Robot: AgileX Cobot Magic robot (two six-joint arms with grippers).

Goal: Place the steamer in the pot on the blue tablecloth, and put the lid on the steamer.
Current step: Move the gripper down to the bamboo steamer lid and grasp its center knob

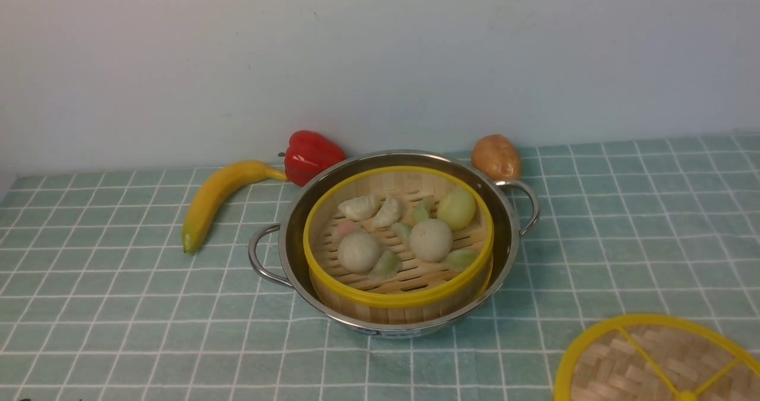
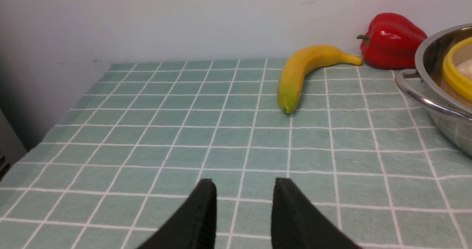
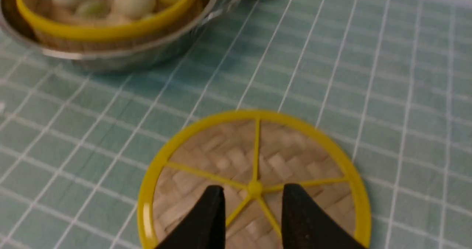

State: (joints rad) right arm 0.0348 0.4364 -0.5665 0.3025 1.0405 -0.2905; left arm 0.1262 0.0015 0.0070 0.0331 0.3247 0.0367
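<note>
1. Bamboo with a yellow rim: the steamer (image 1: pixel 398 298) sits inside the pot (image 1: pixel 506 230), and its rim stands a little above the steel one. Dumplings (image 1: pixel 359 207) and buns (image 1: pixel 430 240) lie uncovered on its slats.
2. The pot stands on the cloth (image 1: pixel 119 306) in the middle of the scene, with a loop handle (image 1: pixel 256 264) on each side.
3. The lid (image 1: pixel 623 359) lies flat on the cloth, nearer to me than the pot, off to its right and apart from it. The front view cuts it off at the edge.
4. My right hand (image 3: pixel 252 187) hangs over the lid with its fingers apart and grips nothing. The knob (image 3: pixel 254 188) shows in the gap between them. The tips are well above the weave.
5. My left hand (image 2: pixel 244 182) is over bare cloth to the left of the pot, fingers apart and empty.
6. To the left of the pot, a banana (image 1: pixel 214 199) lies with its stem just beside a red pepper (image 1: pixel 312 154). A potato (image 1: pixel 497 156) sits at the pot's far right.
</note>
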